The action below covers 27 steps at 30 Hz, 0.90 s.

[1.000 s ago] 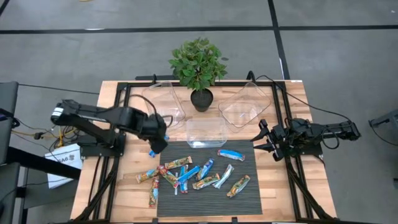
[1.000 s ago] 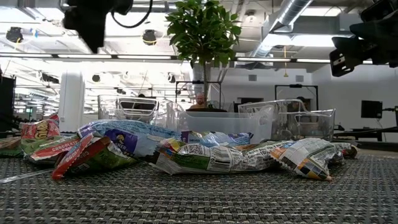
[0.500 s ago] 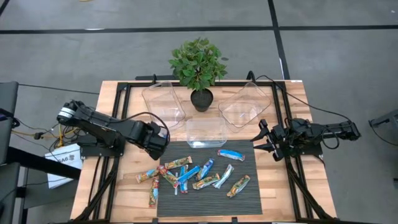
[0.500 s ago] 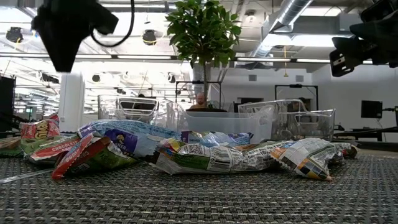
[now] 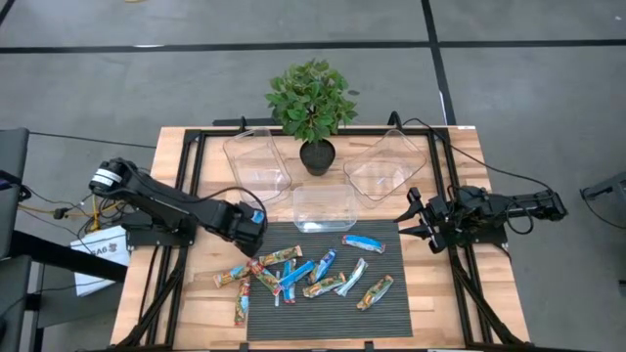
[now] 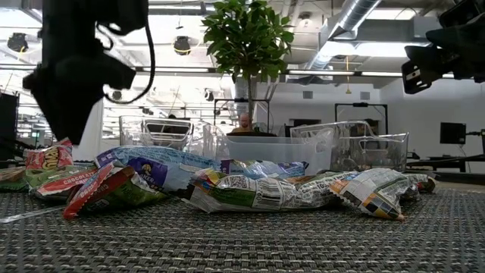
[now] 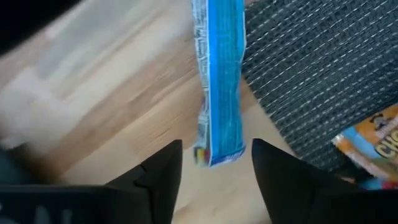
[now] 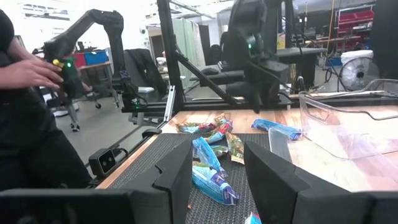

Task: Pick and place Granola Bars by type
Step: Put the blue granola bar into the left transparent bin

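Several wrapped granola bars (image 5: 303,274) lie flat on a dark ribbed mat, and a few (image 5: 235,284) rest on the wood off its left edge. One blue bar (image 7: 221,74) lies across the mat's far-left corner, half on wood. My left gripper (image 7: 216,152) is low over that bar's end, open, with one finger on each side and no touch showing. In the high view the left gripper (image 5: 251,229) hides most of this bar. My right gripper (image 5: 416,221) waits open at the mat's right side, above the table.
Three clear tubs (image 5: 257,161) (image 5: 325,207) (image 5: 386,164) stand beyond the mat, with a potted plant (image 5: 313,103) between the far two. Black frame rails run along both table sides. A person (image 8: 28,68) shows beyond the table in the right wrist view.
My left gripper has come down from high above the table to just over the blue bar at the mat's far-left corner. The bars have not moved.
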Tool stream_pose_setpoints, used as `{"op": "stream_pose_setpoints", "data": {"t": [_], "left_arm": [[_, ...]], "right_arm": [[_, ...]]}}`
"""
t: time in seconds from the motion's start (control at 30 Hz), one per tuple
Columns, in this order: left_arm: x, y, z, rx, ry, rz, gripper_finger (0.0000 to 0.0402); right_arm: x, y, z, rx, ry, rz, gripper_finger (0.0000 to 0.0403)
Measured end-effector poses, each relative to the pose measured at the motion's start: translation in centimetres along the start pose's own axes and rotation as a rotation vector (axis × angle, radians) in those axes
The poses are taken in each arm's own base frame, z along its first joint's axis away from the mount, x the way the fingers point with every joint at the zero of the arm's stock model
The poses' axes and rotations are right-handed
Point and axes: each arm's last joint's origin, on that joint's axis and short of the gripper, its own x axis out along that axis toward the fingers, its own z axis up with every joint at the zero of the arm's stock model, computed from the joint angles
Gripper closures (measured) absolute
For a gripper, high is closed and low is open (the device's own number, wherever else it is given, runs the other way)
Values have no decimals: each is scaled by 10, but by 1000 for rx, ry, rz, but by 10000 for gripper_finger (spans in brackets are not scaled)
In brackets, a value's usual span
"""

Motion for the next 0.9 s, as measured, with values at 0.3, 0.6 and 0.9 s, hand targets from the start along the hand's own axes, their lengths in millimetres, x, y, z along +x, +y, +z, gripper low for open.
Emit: {"op": "stream_pose_setpoints", "data": {"t": [0.3,0.6,0.9], "left_arm": [[22,5,-1,29,-88,-6,153],[30,6,6,29,-122,-43,152],[52,0,6,82,-93,-12,152]], "right_arm": [[0,0,0,0,0,0,266],[0,0,0,0,0,0,264],[0,0,0,0,1,0,264]]}}
